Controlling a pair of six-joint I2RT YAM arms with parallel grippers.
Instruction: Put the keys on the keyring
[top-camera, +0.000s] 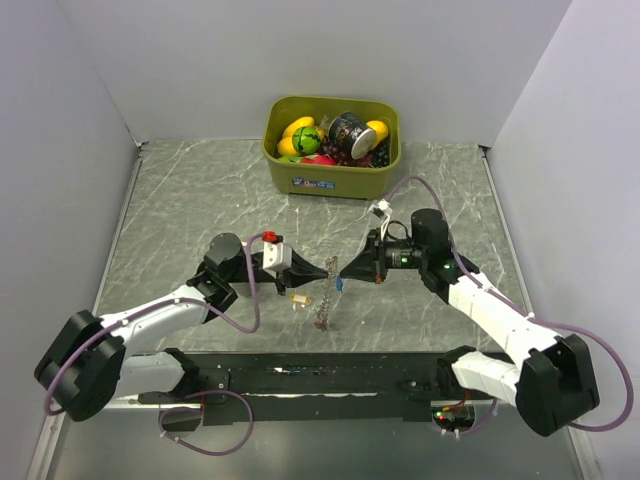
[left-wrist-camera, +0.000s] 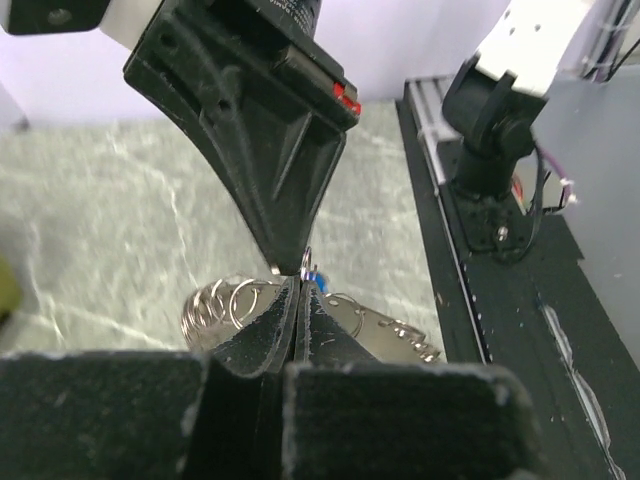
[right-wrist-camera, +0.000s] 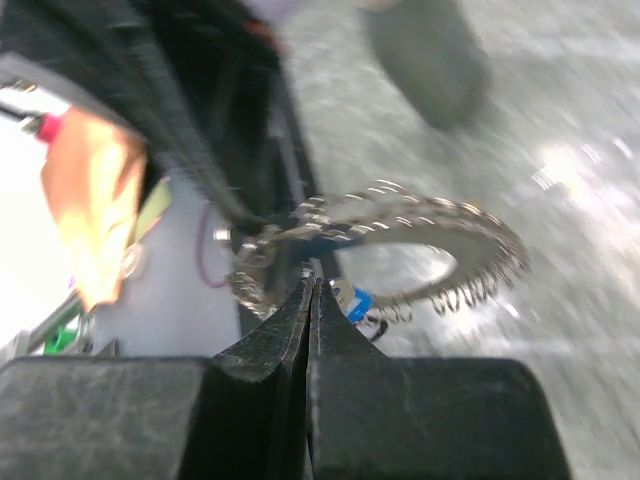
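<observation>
1. Left arm: we see it reach from the near-left base toward the middle of the table (top-camera: 180, 210), forearm low, left gripper (top-camera: 328, 268) pointing right. In its wrist view the fingers (left-wrist-camera: 270, 335) are pressed together, with links of the keyring (left-wrist-camera: 228, 302) emerging on either side of the tips, so we read this as a pinch on the chain.
2. Right arm: it mirrors the left from the near-right base, and the right gripper (top-camera: 343, 270) points left, tip to tip with the other. Its fingers (right-wrist-camera: 330, 345) are also pressed together. They nip the keyring, though that view is blurred.
3. Keyring: the chain trails from the meeting point toward the near edge.
4. Keys: the blue key (top-camera: 340, 284) sits just beside the right fingertips. The yellow key (top-camera: 297, 299) lies on the table, left of the chain.
5. Container: an olive-green bin (top-camera: 330, 180) stands at the far side, well apart from the grippers. It holds yellow, green and red fruit-like pieces and a dark printed can (top-camera: 350, 133).
</observation>
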